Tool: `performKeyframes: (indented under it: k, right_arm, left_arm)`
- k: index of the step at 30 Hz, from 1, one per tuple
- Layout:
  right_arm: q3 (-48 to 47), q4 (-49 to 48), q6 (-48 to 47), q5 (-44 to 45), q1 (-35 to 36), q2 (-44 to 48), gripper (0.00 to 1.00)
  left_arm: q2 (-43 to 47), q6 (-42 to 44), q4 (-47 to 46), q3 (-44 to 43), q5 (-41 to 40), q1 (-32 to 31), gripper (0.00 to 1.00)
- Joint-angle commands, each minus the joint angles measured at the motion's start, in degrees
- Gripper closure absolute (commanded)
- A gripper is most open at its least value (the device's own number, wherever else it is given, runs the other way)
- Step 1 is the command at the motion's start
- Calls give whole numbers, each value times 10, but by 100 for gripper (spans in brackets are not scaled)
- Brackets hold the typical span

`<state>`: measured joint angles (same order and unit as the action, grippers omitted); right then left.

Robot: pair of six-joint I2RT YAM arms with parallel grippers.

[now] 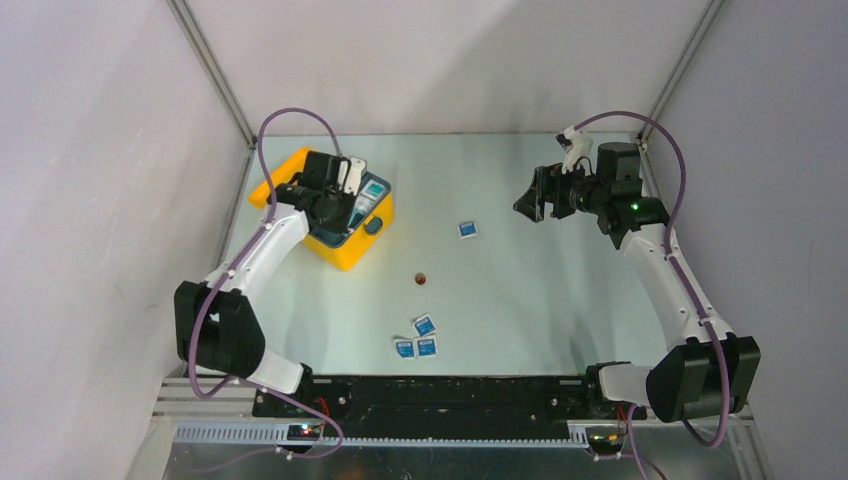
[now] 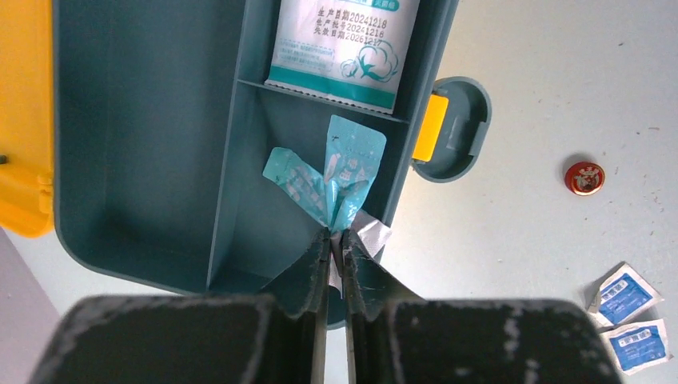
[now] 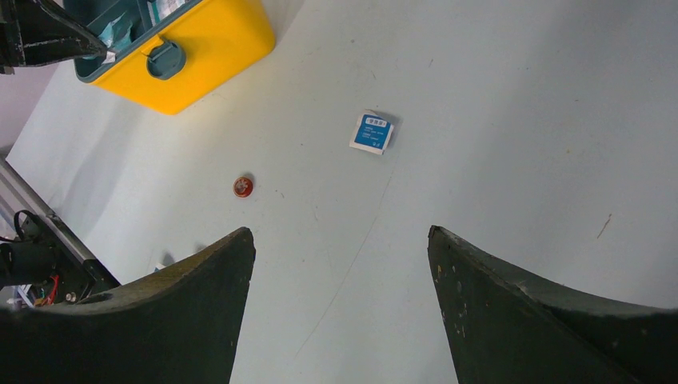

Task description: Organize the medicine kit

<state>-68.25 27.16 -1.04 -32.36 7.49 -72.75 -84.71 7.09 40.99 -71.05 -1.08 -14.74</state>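
Medicine kit [image 1: 348, 255]: 2 teal sachets [image 2: 352, 164] in left gripper [image 2: 336, 234], in both wrist views

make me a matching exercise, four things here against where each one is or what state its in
1 teal packets
2 white cotton pack
3 red disc
4 right gripper

a open, holding nothing
b on the bare table
c pinched by the left gripper
d lying in the tray of the medicine kit

Pairs: 1-c, 2-d, 3-b, 4-a
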Motion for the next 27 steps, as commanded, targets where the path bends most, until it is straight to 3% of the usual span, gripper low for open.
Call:
performKeyframes:
  k: [1, 12, 22, 27]
  right_arm:
    - [0, -7, -3, -7, -3, 0, 17]
    - [0, -5, -5, -7, -3, 2, 17]
    - [-1, -5, -6, -5, -4, 11, 17]
    - [0, -8, -5, -4, -4, 11, 17]
  left_arm:
    - [-15, 12, 15, -19, 6, 7, 88]
    - [-32, 19, 19, -18, 14, 10, 62]
    - [58, 28, 63, -89, -32, 10, 43]
    - [86, 31, 71, -80, 43, -13, 41]
